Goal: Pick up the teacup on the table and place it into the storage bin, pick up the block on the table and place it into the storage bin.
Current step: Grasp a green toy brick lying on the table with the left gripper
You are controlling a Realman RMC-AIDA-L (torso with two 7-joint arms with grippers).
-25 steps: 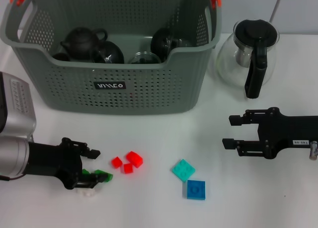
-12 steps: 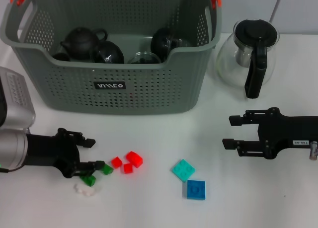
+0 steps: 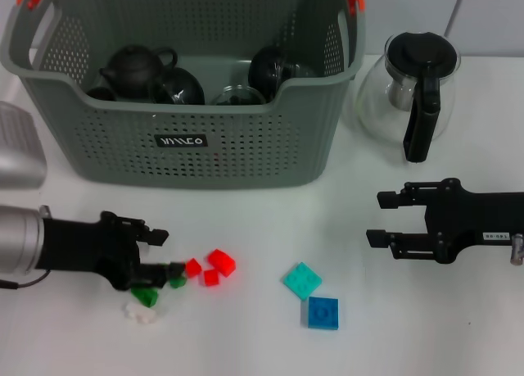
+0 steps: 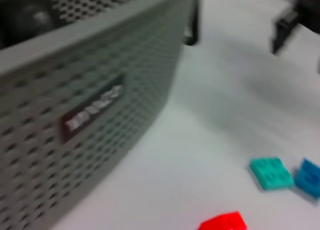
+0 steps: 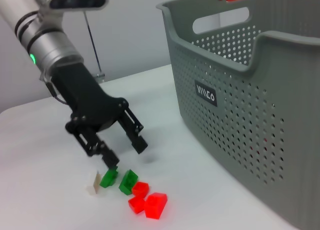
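- Head view: the storage bin [image 3: 192,89] stands at the far side of the white table [image 3: 270,228], its open top facing up so things can be dropped in from above. Dark teaware already lies inside it, among it a black teapot [image 3: 135,65].
- No teacup stands on the bare table in any view, so that half of the task looks settled; the blocks are what remain.
- The left gripper [image 3: 160,253] reaches low over the near-left of the table, its fingers spread, one above and one below the gap. In the right wrist view the same left gripper [image 5: 122,151] shows its two dark fingers clearly apart, tips close above the green blocks [image 5: 120,180].
- The green blocks [image 3: 155,290] lie just under the lower finger, with a small white block [image 3: 141,312] beside them. The red blocks [image 3: 211,268] sit just beyond the fingertips. Nothing is pinched; the spread looks set for closing round one small piece.
- A teal block [image 3: 301,280] and a blue block [image 3: 322,313] touch each other nearer the middle, well apart from both grippers.
- The right gripper [image 3: 381,218] is parked on the right, fingers open and empty, clear of the glass pot [image 3: 409,85] behind it.
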